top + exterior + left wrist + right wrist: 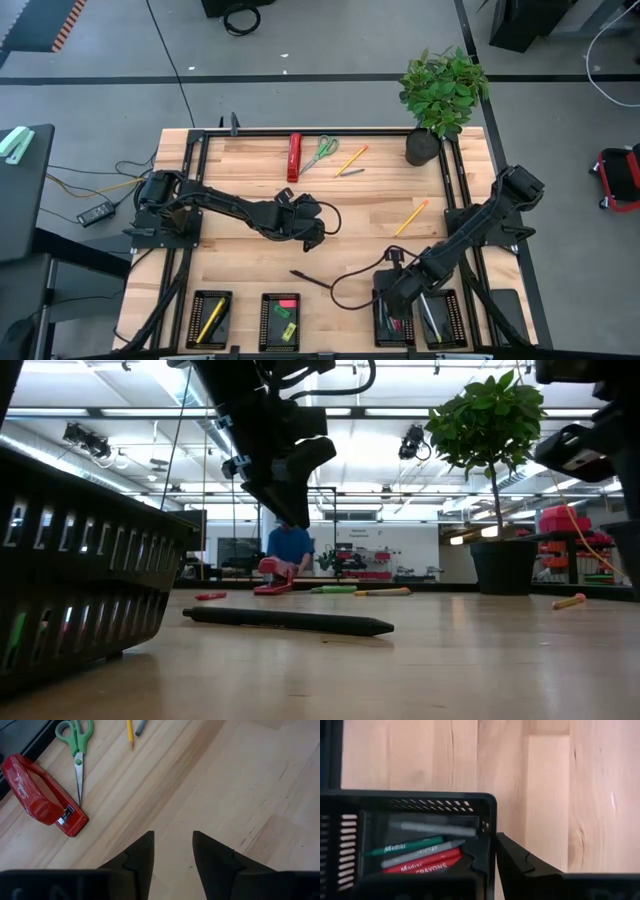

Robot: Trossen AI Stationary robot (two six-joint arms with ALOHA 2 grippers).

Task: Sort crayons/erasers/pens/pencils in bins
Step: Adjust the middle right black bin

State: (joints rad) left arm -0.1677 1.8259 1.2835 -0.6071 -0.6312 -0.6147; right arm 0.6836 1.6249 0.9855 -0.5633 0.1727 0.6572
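Four black bins stand along the near edge. The first bin (195, 318) holds a yellow pencil, the second (266, 320) the erasers, the third (380, 318) crayons (420, 857), the fourth (452, 318) a pale stick. A black pen (310, 280) lies flat on the wood in front of them. An orange pencil (410, 217) lies at mid right. Another pencil (352, 158) and a grey stick (350, 172) lie at the far side. My left gripper (173, 837) hangs open over bare wood at mid table. My right gripper (490, 851) is shut over the crayon bin's far corner (487, 800), with nothing seen between its fingers.
A red stapler (294, 157) and green-handled scissors (320, 152) lie at the far middle. A potted plant (440, 95) stands at the far right corner. Black cables loop over the table near both grippers. Bare wood lies between the two arms.
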